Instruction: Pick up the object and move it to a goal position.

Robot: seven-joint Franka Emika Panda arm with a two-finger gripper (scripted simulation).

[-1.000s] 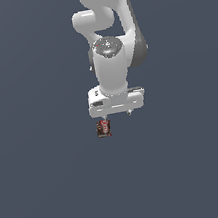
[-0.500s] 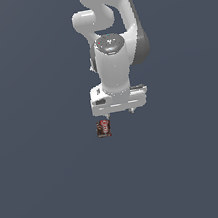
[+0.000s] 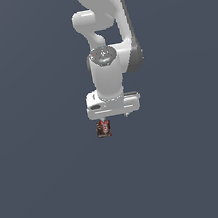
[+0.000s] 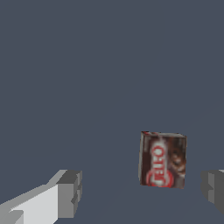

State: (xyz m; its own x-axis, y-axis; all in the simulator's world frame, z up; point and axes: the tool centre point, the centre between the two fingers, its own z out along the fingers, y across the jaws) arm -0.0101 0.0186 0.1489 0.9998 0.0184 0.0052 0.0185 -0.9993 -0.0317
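Note:
The object is a small dark brown and red box with whitish print, lying on the plain grey surface. In the exterior view it shows just below the left end of the white hand. My gripper hangs right above it. In the wrist view the object lies between my two grey fingers, much nearer one finger than the other. The gripper is open, and neither finger touches the box.
The white arm rises straight above the hand. The flat dark grey surface stretches all around with nothing else on it.
The hand has shifted a little toward the exterior view's left and slightly lower over the box. The box has not moved.

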